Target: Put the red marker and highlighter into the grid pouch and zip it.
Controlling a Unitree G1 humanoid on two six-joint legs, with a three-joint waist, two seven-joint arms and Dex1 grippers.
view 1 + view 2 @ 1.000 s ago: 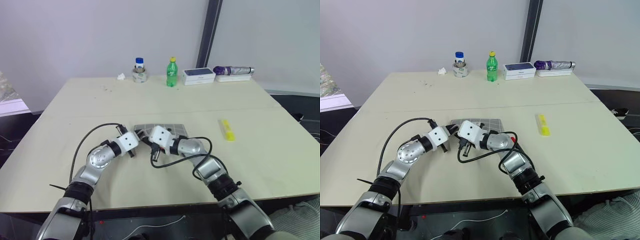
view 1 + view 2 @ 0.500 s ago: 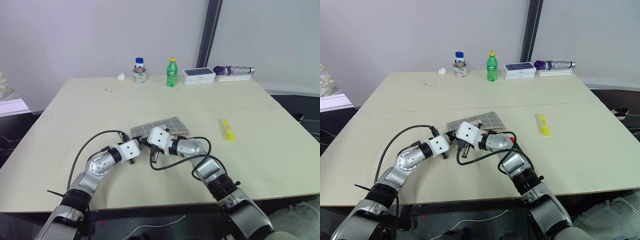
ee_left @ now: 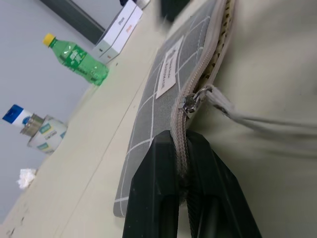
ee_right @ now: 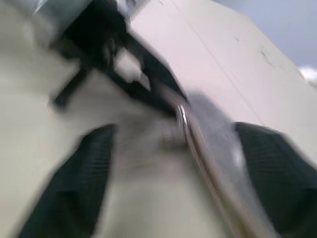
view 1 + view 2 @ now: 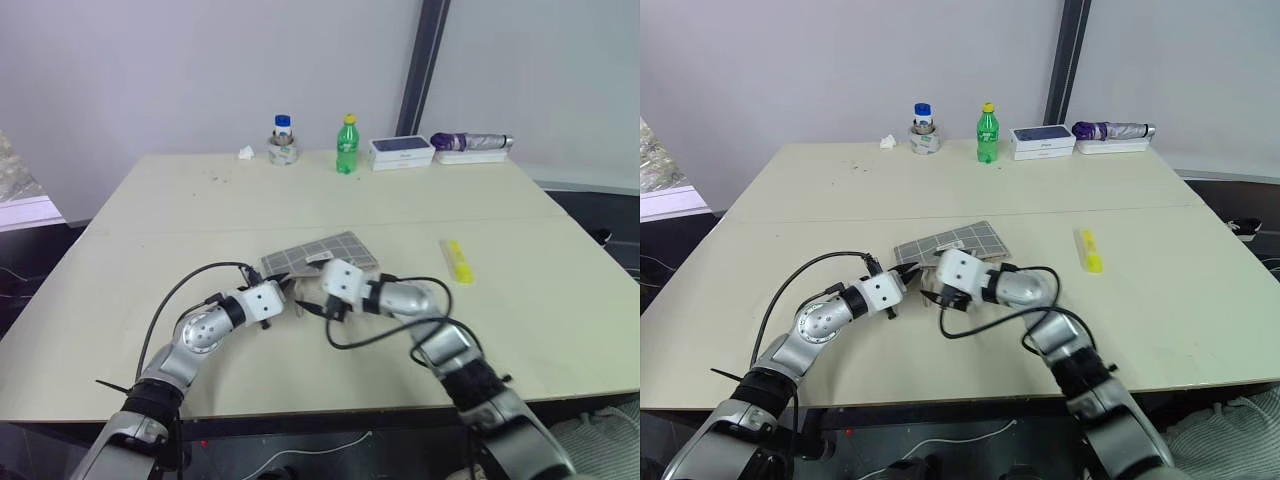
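Zipper work came first: our left gripper (image 3: 184, 186) pinches the flat grey grid-patterned fabric pouch (image 5: 330, 250), mid-table (image 5: 160, 230), at its zipper end; our right gripper (image 4: 171, 163) stands spread, having just let go of the pull (image 3: 190, 101), and goes next to the highlighter. The short yellow highlighter (image 5: 456, 260) lies toward the table's right edge.

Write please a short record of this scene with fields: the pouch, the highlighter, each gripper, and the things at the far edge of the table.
pouch: grid pouch flat near the middle of the table, zipper edge toward the robot
zipper: pull close to the left gripper's end
highlighter: highlighter on the table, right of the pouch, apart from it
left gripper: left gripper shut on the pouch's zipper edge
right gripper: right gripper open, just off the pouch edge
far edge: jar, green bottle, white box
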